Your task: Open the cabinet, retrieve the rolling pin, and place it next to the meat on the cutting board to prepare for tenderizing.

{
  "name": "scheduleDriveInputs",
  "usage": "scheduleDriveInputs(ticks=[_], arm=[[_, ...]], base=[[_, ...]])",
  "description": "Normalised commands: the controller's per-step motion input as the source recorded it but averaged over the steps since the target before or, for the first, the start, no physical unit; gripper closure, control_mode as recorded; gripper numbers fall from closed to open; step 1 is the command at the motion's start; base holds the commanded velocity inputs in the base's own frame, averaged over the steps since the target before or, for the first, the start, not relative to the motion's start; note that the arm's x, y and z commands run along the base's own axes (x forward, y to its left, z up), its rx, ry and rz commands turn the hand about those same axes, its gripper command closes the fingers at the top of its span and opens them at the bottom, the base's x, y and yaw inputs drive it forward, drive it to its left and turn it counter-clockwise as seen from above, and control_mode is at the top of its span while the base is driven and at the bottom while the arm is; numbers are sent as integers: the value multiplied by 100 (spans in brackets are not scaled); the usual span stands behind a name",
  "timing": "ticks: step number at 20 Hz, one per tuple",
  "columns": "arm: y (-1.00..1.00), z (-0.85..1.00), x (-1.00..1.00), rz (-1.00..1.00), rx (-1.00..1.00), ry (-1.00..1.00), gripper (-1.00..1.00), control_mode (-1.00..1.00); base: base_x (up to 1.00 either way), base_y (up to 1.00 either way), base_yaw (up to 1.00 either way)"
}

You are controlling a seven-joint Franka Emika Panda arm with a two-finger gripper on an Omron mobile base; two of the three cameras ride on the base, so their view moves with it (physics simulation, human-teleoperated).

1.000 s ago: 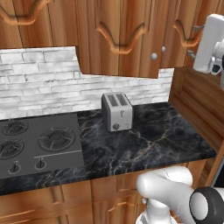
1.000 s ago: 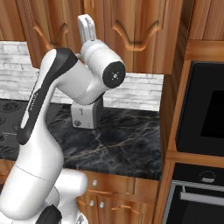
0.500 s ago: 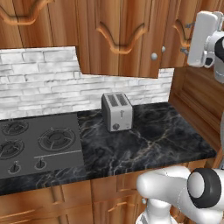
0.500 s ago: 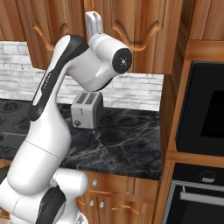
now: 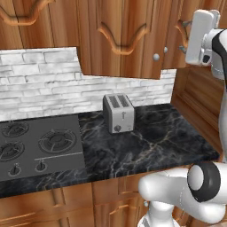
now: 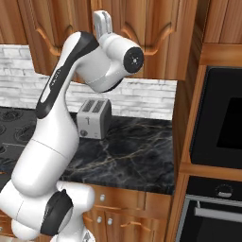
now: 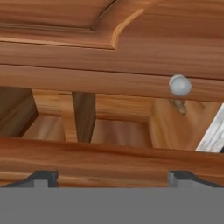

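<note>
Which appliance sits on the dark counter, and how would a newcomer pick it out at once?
Start from the black marble-patterned counter below the reddish-brown wooden wall cabinet. Just right of the dark gas stovetop, against the white brick backsplash, stands a small silver boxy toaster. Two top slots and a round front knob set it apart; it is the one upright thing there.

White arm raised high, elbow bent, hand (image 7: pixel 112 177) lifted, fingers spread apart, holding nothing

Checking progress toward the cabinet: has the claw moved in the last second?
Yes. In the left base view the claw has shifted left, nearer the cabinet knobs, while the toaster stays put.
</note>
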Motion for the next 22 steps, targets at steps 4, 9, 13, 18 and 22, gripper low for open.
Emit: scheduleDriveInputs(ticks=[4, 9, 13, 18, 22], arm=[[13, 0, 25, 4, 0, 0, -100, -100], [13, 0, 24, 6, 0, 0, -100, -100], [7, 0, 25, 8, 1, 0, -100, -100], [0, 0, 27, 9, 3, 0, -100, -100], [4, 0, 20, 9, 1, 0, -100, -100]], base=[[0, 0, 0], [0, 0, 0], [0, 0, 0], [0, 0, 0], [0, 0, 0]])
